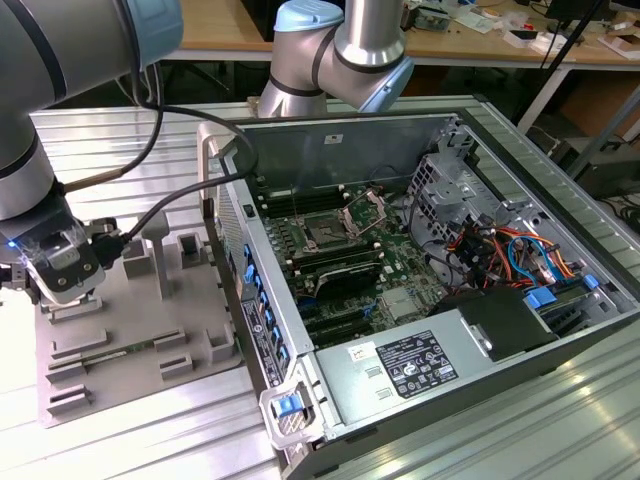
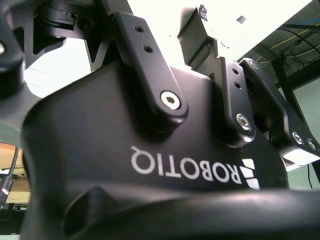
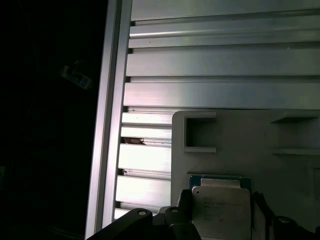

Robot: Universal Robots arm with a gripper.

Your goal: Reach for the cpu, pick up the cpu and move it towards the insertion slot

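The cpu (image 3: 220, 215), a silvery square plate with a thin green rim, sits low over the grey moulded tray (image 3: 290, 175). My gripper (image 3: 221, 202) is shut on the cpu, one dark fingertip (image 3: 184, 201) against each of two opposite edges. In the exterior view my gripper (image 1: 50, 285) is down at the tray (image 1: 140, 330) on that view's left. The insertion slot (image 1: 325, 235), a dark square socket with its shiny frame hinged up, lies on the green board inside the open computer case, well off toward the exterior view's right.
The case's raised side wall (image 1: 235, 230) stands between tray and board. Inside are a power supply (image 1: 410, 360), a drive cage (image 1: 445, 185) and loose cables (image 1: 500, 250). Raised grey blocks (image 1: 190, 245) dot the tray. The slatted aluminium table's edge (image 3: 107, 125) runs close beside the tray.
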